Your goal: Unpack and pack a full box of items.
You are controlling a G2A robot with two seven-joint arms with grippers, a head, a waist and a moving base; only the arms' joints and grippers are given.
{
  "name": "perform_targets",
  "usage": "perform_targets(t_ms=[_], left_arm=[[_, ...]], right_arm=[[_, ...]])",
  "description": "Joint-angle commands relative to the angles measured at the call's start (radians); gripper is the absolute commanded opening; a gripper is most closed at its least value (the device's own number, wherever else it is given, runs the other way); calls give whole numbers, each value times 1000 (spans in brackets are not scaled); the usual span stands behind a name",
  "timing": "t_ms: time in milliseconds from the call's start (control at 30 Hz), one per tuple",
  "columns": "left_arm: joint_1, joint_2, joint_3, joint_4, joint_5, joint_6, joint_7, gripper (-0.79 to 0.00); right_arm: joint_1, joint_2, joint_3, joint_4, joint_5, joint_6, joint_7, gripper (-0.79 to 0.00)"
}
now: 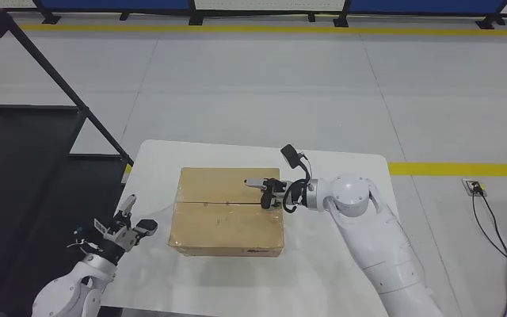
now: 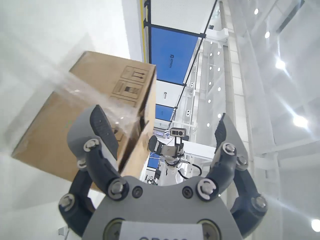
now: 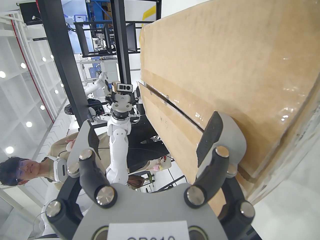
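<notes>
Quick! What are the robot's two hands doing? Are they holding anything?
Left gripper: open, holding nothing.
Right gripper: open, holding nothing, over the box.

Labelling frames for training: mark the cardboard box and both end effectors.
cardboard box (image 1: 228, 227), top view, nearer lid flap.
left end effector (image 2: 160, 113), left wrist view, midway between fingertips.
right end effector (image 3: 152, 123), right wrist view, midway between fingertips.
</notes>
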Motion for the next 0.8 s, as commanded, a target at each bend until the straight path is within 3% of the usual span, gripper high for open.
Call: perform_targets(t_ms=[0, 233, 533, 767], left_arm=[[0, -2, 18, 13, -11, 11, -19, 0], [-24, -6, 49, 61, 8, 48, -14, 0], [-180, -28, 121, 222, -66, 124, 104, 0], [-279, -52, 151, 312, -173, 93, 211, 0]], right_arm=[[0, 0, 0, 0, 0, 0, 0, 0], [0, 0, 0, 0, 0, 0, 0, 0], [0, 0, 0, 0, 0, 0, 0, 0], [0, 0, 0, 0, 0, 0, 0, 0]])
